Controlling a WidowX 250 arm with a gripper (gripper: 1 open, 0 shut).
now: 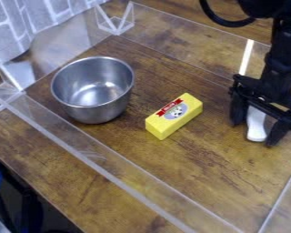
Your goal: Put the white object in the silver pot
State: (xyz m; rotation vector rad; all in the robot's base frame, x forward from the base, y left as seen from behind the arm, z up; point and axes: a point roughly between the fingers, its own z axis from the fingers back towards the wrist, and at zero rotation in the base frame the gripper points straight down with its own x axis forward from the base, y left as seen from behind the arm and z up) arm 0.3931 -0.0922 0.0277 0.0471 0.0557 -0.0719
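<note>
The white object [255, 128] stands on the wooden table at the right, its lower end showing between my black fingers. My gripper [257, 122] points straight down and is open, one finger on each side of the white object. I cannot tell whether either finger touches it. The silver pot [92, 88] sits empty at the left, well apart from the gripper. A yellow block [174, 116] with a round red-and-white label lies between the pot and the gripper.
Clear plastic walls [75, 146] border the table along the front and left. A white grid panel [33, 23] stands at the back left. Bare wood lies in front of the yellow block and behind the pot.
</note>
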